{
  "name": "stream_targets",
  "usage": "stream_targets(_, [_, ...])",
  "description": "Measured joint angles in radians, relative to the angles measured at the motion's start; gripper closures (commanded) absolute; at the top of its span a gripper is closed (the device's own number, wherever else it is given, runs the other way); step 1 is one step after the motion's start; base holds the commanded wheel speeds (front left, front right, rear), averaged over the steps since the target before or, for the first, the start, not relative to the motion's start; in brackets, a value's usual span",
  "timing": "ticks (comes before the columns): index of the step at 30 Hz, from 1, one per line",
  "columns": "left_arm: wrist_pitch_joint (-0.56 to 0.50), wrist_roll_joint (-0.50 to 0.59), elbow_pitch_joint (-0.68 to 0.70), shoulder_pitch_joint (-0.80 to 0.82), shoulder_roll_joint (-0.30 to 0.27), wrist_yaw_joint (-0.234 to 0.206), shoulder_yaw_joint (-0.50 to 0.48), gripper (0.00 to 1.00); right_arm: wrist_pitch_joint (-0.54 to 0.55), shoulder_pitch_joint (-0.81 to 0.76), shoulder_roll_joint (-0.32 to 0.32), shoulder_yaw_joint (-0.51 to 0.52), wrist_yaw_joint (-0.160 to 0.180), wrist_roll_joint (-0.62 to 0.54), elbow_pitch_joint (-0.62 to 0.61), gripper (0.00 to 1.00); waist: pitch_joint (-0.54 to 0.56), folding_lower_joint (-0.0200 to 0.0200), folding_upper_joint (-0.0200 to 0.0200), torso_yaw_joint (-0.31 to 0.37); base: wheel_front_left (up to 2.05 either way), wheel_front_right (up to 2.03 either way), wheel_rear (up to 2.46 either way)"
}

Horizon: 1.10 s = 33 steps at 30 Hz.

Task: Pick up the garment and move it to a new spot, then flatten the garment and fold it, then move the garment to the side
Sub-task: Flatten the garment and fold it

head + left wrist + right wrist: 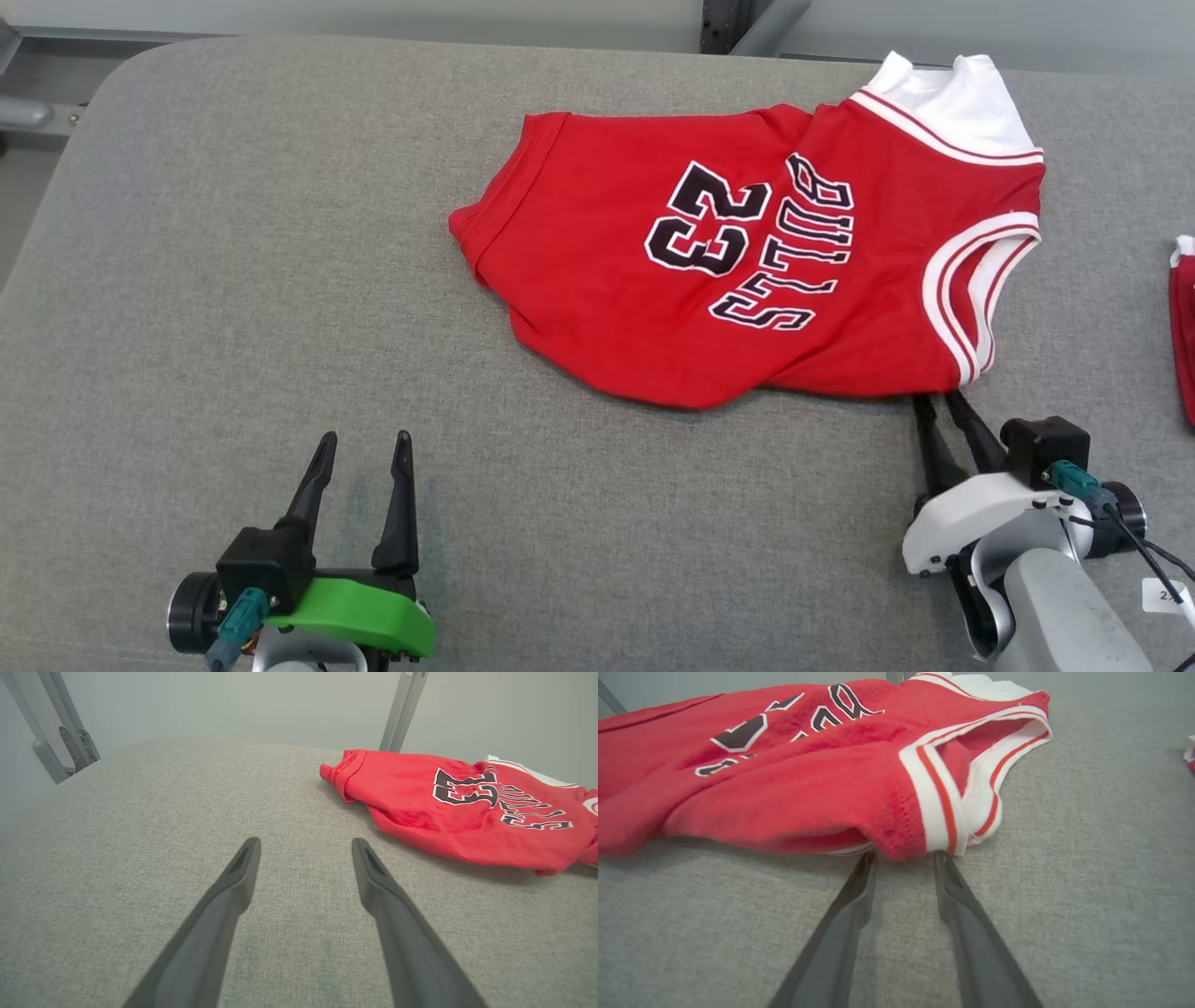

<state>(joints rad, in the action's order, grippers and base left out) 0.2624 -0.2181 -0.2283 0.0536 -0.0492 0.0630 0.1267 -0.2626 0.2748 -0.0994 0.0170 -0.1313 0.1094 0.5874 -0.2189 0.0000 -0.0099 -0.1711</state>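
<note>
The garment (747,271) is a red sleeveless jersey with black "BULLS 23" lettering and white-and-red trim. It lies rumpled on the grey padded table (233,280), right of centre and towards the far edge. My right gripper (936,399) lies low at the jersey's near right corner, by the armhole trim. In the right wrist view its fingertips (941,856) slip under the garment (808,779) hem, and a gap shows between the two fingers. My left gripper (365,439) stands open over bare table at the near left, well short of the garment (467,812).
Another red cloth with a white edge (1184,327) lies at the table's right border. Grey metal frame posts (70,732) stand behind the far edge. The table's rounded far left corner drops away to the floor.
</note>
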Motion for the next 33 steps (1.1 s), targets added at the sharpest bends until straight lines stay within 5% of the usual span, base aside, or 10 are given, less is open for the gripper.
stream_targets(10, [0.0,0.006,0.005,-0.004,0.0,0.014,0.011,0.0,0.0,0.003,-0.031,-0.122,0.0,0.072,-0.197,1.0,0.003,0.0,0.0,0.006,0.0,0.0,0.0])
stream_targets(26, [0.0,-0.029,-0.009,0.018,0.0,0.007,0.075,0.0,0.001,0.425,-0.077,-0.195,0.0,0.05,0.038,1.0,-0.036,0.0,0.0,-0.131,0.0,0.0,0.0])
stream_targets(27, [0.0,-0.029,-0.011,0.014,0.0,0.007,0.075,0.0,0.001,0.428,-0.074,-0.195,0.0,0.049,0.046,0.67,-0.036,0.0,0.0,-0.14,0.0,0.0,0.0])
stream_targets(28, [0.0,-0.029,-0.012,0.013,0.0,0.007,0.073,0.0,0.001,0.427,-0.069,-0.195,0.0,0.048,0.056,0.07,-0.036,0.0,0.0,-0.147,0.0,0.0,0.0])
stream_targets(29, [0.0,-0.029,-0.012,0.012,0.0,0.005,0.072,0.0,0.001,0.427,-0.063,-0.195,0.0,0.049,0.067,0.0,-0.035,0.0,0.0,-0.152,0.0,0.0,0.0])
stream_targets(33, [0.0,-0.029,-0.013,-0.004,0.0,0.002,0.062,0.0,0.0,0.409,-0.047,-0.199,0.0,0.051,0.058,0.0,-0.022,0.0,0.0,-0.15,0.0,0.0,0.0])
